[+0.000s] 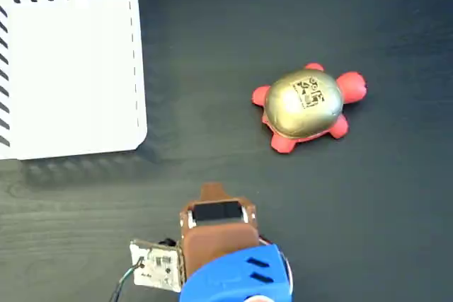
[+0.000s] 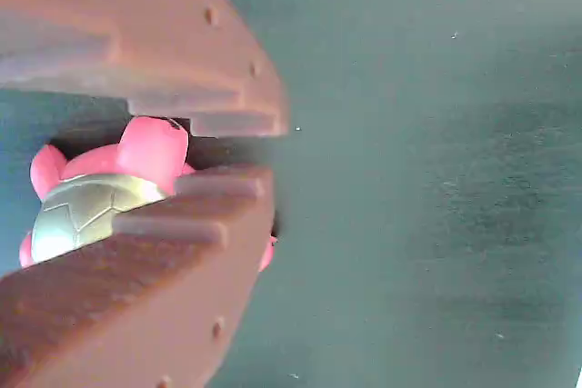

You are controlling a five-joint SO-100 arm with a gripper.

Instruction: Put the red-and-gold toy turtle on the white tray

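Note:
The red-and-gold toy turtle (image 1: 308, 104) sits upright on the dark table, right of centre in the fixed view, with its code sticker facing up. The white tray (image 1: 67, 61) lies flat at the top left, well apart from the turtle. My brown gripper (image 1: 212, 192) is at the bottom centre, below and left of the turtle and not touching it. In the wrist view the turtle (image 2: 91, 206) shows beyond the gripper (image 2: 277, 150), partly hidden by the lower jaw. The jaws stand partly open with a clear gap between them, holding nothing.
A blue arm segment (image 1: 237, 277) and a small circuit board with wires (image 1: 156, 266) sit at the bottom edge of the fixed view. Dark tabletop (image 1: 212, 68) lies between tray and turtle.

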